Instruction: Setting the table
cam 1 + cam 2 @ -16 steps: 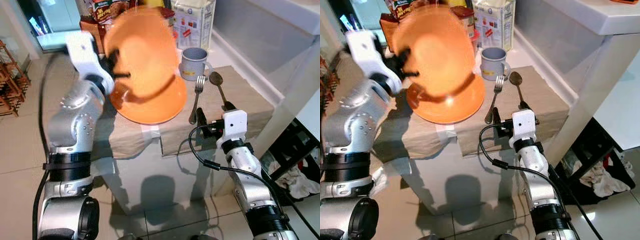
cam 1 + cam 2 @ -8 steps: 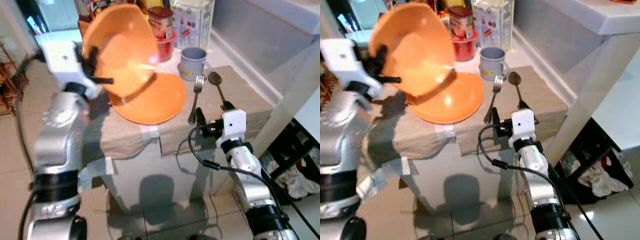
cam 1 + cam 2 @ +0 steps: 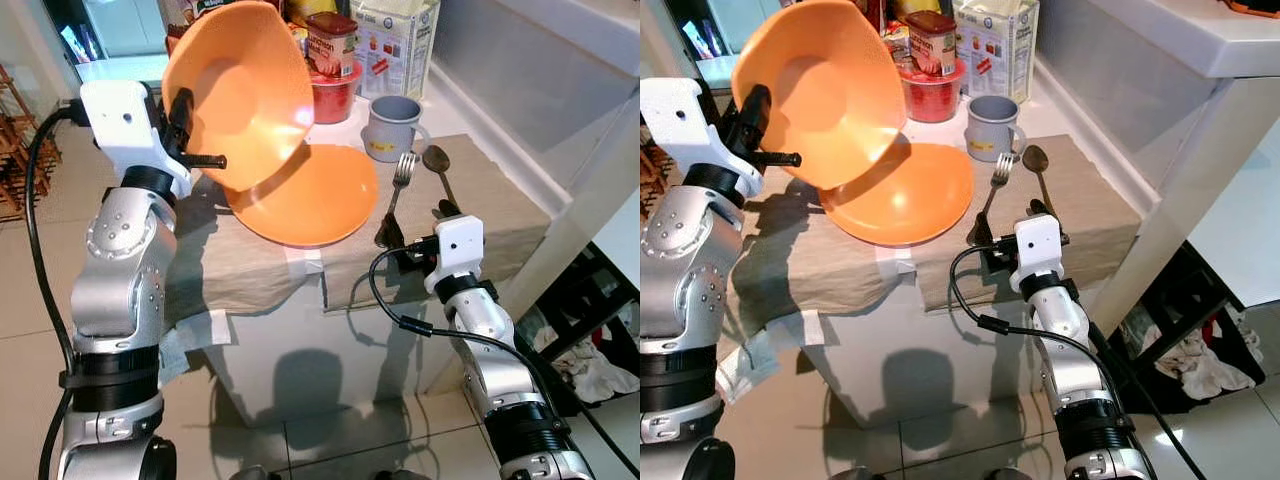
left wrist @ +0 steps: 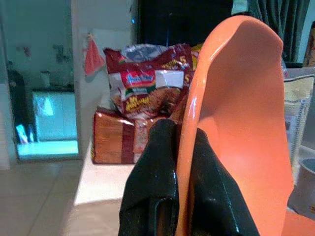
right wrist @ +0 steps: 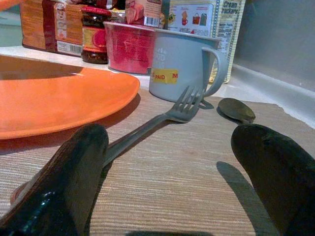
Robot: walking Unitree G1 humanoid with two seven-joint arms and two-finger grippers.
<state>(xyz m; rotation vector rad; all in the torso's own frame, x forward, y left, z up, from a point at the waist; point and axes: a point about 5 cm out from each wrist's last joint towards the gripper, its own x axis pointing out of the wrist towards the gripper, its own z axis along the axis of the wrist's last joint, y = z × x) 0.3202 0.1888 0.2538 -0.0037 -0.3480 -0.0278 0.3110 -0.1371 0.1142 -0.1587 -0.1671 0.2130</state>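
The left gripper (image 4: 179, 196) pinches the rim of the orange bowl (image 3: 240, 90), one finger on each side of the wall, holding it tilted in the air with its lower edge over the left rim of the plate (image 3: 315, 200). The right gripper (image 5: 172, 182) rests low on the mat (image 3: 480, 200) with fingers spread wide. The fork (image 5: 167, 118) handle runs beside one finger, the spoon (image 5: 236, 109) lies past the other, and the fork's head lies in the gap between the fingers, just in front of the mug (image 5: 182, 64).

Head stereo downward; 2 close wrist cameras
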